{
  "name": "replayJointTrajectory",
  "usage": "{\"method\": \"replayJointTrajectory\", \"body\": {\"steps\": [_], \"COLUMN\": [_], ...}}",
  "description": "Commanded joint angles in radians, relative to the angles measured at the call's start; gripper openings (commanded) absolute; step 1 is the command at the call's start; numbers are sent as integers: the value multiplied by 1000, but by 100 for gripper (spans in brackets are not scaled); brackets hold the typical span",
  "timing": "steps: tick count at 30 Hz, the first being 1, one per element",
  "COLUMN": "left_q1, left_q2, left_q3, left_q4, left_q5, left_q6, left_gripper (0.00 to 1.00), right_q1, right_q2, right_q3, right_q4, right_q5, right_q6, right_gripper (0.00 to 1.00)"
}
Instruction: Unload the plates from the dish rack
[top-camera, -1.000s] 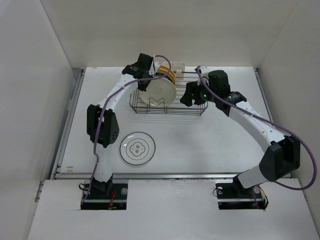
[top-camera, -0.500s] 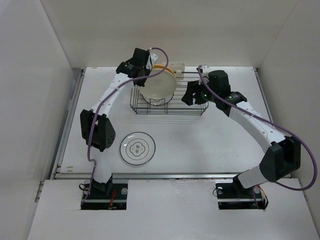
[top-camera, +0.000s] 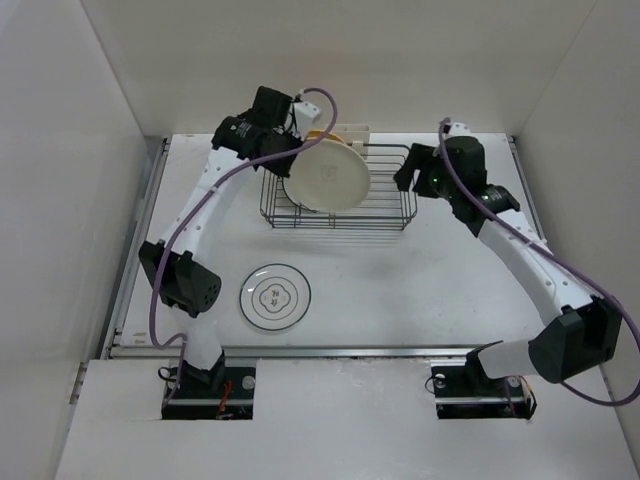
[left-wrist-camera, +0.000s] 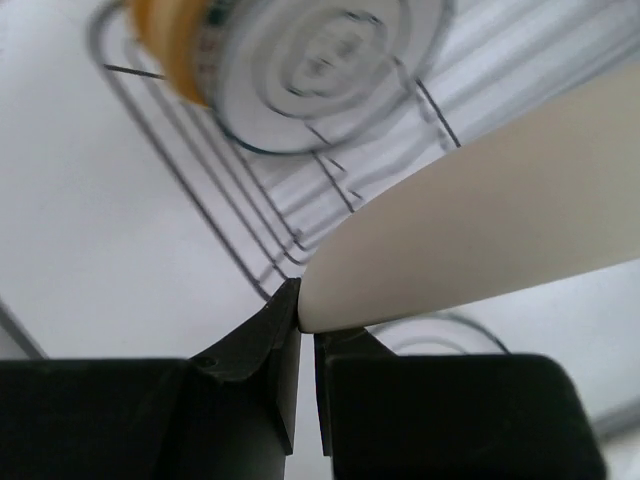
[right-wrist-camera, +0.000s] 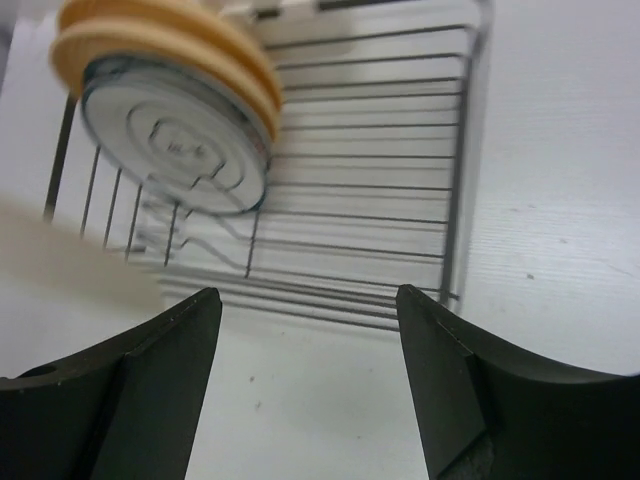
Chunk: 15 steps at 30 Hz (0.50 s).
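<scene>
Left gripper (left-wrist-camera: 300, 312) clamped on rim of cream plate (top-camera: 327, 178); plate now lifted higher, tilted over left end of dish rack (top-camera: 385, 208). Right gripper (right-wrist-camera: 305, 305) spread wide, drawn back off the rack's right end. Yellow-orange plate (right-wrist-camera: 165, 40) still racked. Emblem plate (top-camera: 274, 296) unmoved on desk (top-camera: 420, 290).

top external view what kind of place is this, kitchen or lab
Probably a lab test cell, not a kitchen: bare white walls box in a white table, two robot arms are bolted at its near edge, and the only props are a wire dish rack and plates.
</scene>
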Motion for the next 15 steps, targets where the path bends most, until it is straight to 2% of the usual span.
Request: {"method": "replayJointTrajectory", "body": {"steps": [1, 2, 4, 8, 15], "left_q1": [-112, -143, -203, -330, -398], "left_q2": [28, 45, 91, 129, 249], "left_q3": [26, 11, -61, -192, -215], "left_q4": [-253, -331, -370, -326, -314], "left_q5": [211, 212, 212, 201, 152], "left_q6": [92, 152, 193, 229, 226], "left_gripper": [0, 0, 0, 0, 0], "right_q1": [-74, -84, -96, -107, -107], "right_q2": [-80, -103, -123, -145, -177], "right_q3": [15, 15, 6, 6, -61], "right_q4": [-36, -36, -36, -56, -67], "right_q5": [197, 197, 207, 216, 207], "right_q6": [136, 136, 146, 155, 155], "right_gripper": [77, 77, 77, 77, 77]}}
